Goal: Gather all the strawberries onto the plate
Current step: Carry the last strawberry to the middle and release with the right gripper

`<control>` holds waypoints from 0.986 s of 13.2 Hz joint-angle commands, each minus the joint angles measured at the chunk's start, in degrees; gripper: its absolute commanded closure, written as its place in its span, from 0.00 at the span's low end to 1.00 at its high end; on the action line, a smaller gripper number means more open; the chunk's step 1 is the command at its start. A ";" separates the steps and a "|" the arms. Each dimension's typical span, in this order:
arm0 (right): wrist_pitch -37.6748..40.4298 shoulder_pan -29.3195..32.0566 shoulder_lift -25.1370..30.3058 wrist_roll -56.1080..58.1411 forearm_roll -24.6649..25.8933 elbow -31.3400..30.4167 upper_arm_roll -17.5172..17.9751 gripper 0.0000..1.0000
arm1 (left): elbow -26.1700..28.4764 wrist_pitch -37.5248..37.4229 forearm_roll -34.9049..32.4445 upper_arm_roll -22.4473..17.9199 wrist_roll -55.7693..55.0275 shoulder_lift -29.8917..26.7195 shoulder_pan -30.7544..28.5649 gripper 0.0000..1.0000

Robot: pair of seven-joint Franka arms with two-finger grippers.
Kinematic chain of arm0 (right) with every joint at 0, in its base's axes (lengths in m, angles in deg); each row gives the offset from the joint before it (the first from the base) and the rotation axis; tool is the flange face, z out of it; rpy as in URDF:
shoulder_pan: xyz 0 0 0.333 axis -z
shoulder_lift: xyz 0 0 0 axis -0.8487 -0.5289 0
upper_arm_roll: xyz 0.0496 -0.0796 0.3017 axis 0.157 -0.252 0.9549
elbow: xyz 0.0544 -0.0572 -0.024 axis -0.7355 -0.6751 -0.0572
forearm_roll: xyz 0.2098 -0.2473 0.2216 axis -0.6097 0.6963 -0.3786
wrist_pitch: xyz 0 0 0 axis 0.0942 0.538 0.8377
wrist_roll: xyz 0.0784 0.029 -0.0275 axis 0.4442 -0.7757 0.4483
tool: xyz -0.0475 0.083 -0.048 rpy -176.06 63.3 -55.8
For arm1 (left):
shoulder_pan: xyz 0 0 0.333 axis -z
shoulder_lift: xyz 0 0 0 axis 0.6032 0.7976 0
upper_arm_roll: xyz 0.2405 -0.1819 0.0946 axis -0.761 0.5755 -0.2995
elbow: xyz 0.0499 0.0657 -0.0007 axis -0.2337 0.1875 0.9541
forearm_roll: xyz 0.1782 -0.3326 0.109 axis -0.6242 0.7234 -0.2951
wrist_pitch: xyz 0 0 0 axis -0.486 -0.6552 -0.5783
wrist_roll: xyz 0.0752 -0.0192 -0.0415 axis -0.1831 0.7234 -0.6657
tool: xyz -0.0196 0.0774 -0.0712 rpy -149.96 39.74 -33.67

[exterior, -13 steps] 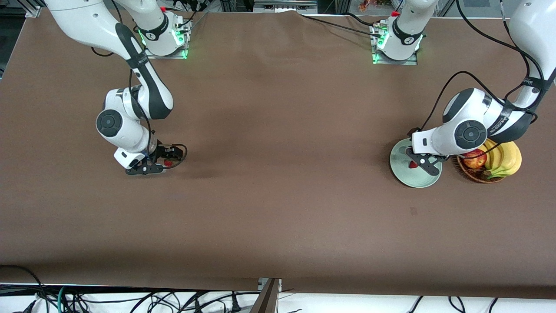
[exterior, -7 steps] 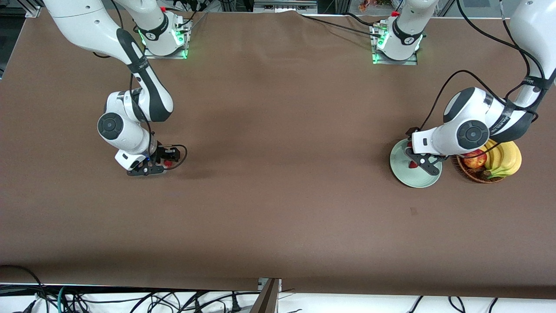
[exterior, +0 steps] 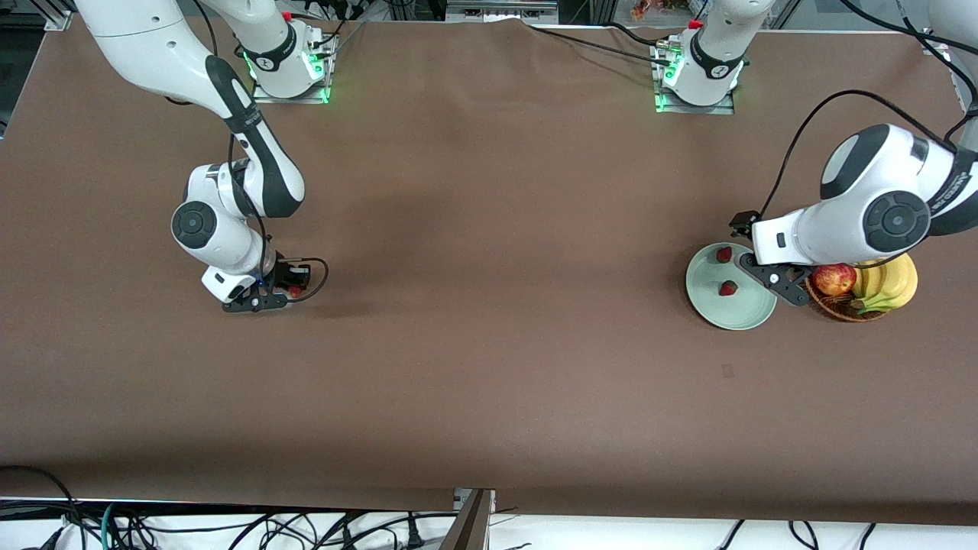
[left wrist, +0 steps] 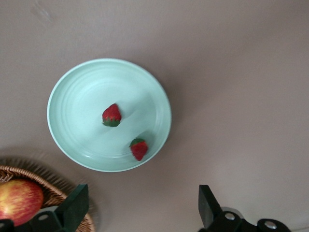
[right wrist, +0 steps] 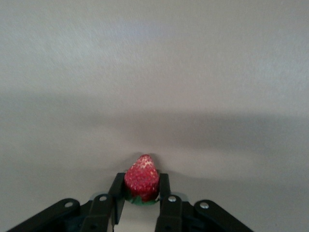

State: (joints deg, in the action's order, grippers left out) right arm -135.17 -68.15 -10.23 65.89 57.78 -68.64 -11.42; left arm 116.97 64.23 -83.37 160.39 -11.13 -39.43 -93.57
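Two strawberries [exterior: 728, 288] [exterior: 723, 254] lie in the pale mint-green plate [exterior: 710, 309] at the left arm's end of the table; the left wrist view shows both berries [left wrist: 111, 115] [left wrist: 139, 148] in the plate [left wrist: 67, 96]. My left gripper [exterior: 779, 283] hangs open and empty over the gap between plate and basket, its fingers [left wrist: 72, 212] spread wide. At the right arm's end, my right gripper [exterior: 284, 292] is down at the table, shut on a third strawberry [right wrist: 142, 179] [exterior: 294, 291] pinched between its fingertips.
A brown wicker basket [exterior: 837, 309] with a red apple [exterior: 833, 279] and bananas [exterior: 890, 283] stands right beside the plate, toward the left arm's end. Brown cloth covers the whole table; cables lie along its front edge.
The right gripper closed on the strawberry at the table. The left gripper lifted and drew back from over the plate toward the basket, uncovering both berries in the plate.
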 commanded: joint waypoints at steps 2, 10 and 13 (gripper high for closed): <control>11.49 -0.46 1.05 -9.77 -0.18 8.17 4.51 0.91 | -4.40 -2.61 6.21 1.35 -8.33 -0.98 1.27 0.00; 21.03 -19.15 -10.16 -46.33 0.08 35.31 8.14 0.91 | -5.12 -2.70 6.49 2.59 -24.44 -0.89 6.37 0.00; 17.70 -26.46 -21.59 -56.98 0.34 49.65 8.14 0.90 | -5.03 -2.70 6.57 2.59 -24.53 -0.63 6.46 0.00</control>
State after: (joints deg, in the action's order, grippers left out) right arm -116.90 -91.57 -23.16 13.65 57.75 -30.32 -2.87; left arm 112.83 62.80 -77.95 162.97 -35.40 -39.75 -87.23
